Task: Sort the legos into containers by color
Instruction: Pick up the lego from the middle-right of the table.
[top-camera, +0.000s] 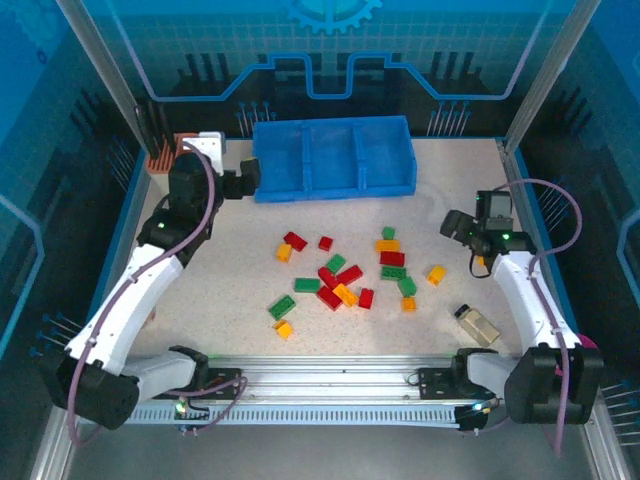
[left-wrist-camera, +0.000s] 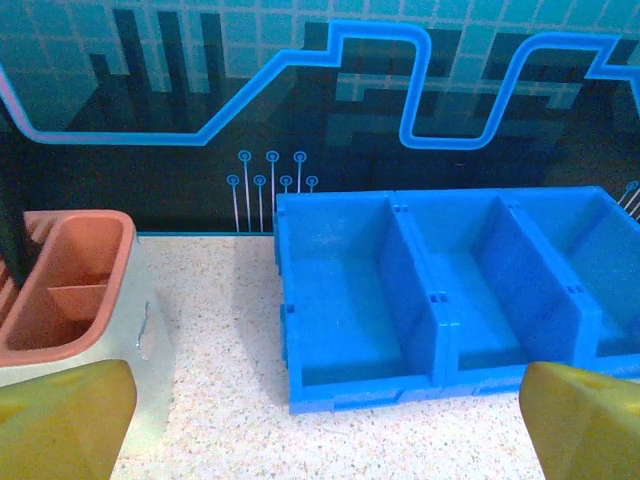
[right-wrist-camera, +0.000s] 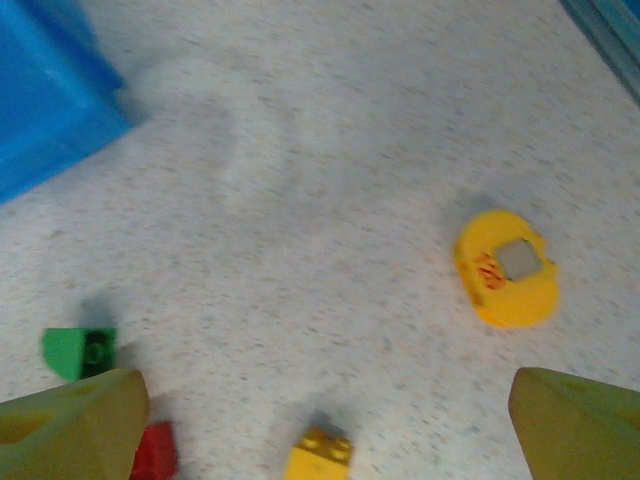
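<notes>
Red (top-camera: 294, 241), green (top-camera: 307, 285) and orange-yellow (top-camera: 345, 294) legos lie scattered over the middle of the table. The containers are three compartments of one long blue bin (top-camera: 330, 158) at the back, and no brick shows inside them (left-wrist-camera: 345, 300). My left gripper (top-camera: 247, 178) hovers open by the bin's left end, its pads (left-wrist-camera: 70, 415) wide apart over bare table. To the right of the pile, my right gripper (top-camera: 455, 225) stands open. Below it are a yellow brick (right-wrist-camera: 318, 455), a green one (right-wrist-camera: 78, 352) and a red one (right-wrist-camera: 155, 450).
A peach slotted holder (top-camera: 170, 155) stands left of the bin, close to my left arm (left-wrist-camera: 60, 290). A yellow disc with a grey square (right-wrist-camera: 505, 268) lies ahead of my right fingers. A small beige bottle (top-camera: 478, 325) sits near the right arm's base.
</notes>
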